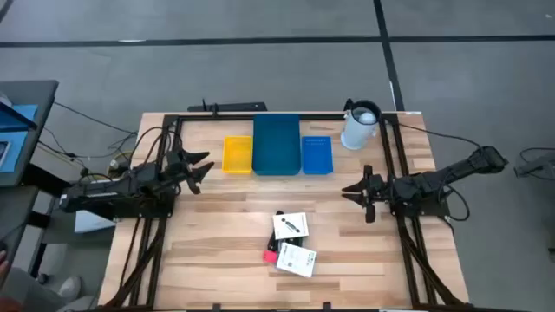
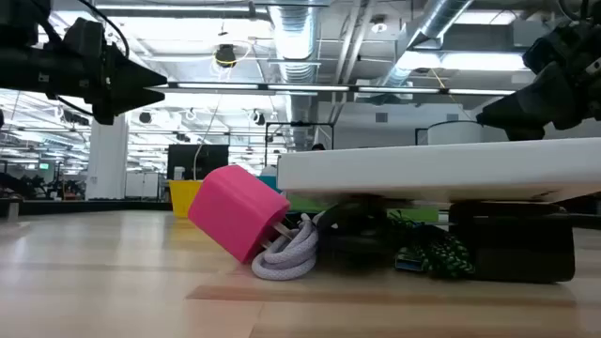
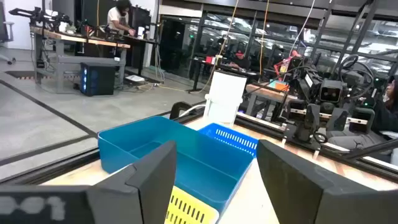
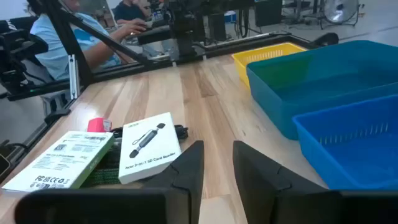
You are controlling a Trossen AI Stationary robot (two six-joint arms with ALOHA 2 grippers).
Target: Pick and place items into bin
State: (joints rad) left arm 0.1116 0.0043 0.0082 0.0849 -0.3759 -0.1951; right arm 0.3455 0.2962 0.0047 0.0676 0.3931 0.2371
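From above I see the wooden table (image 1: 217,243), with the big teal bin (image 1: 276,143) at 12 o'clock between a yellow bin (image 1: 237,154) and a small blue bin (image 1: 316,154). My left gripper (image 1: 196,167) hangs released at 9 o'clock, the right gripper (image 1: 357,192) released at 3 o'clock. Two white boxes (image 1: 293,243) and the pink charger (image 2: 237,210) lie at 6 o'clock.

Both arms are matte black throughout, built of chunky jointed segments with black cables trailing along them. Each ends in a hand, the left hand (image 1: 198,166) and right hand (image 1: 357,192), with two flat, angular black fingers (image 3: 152,180).
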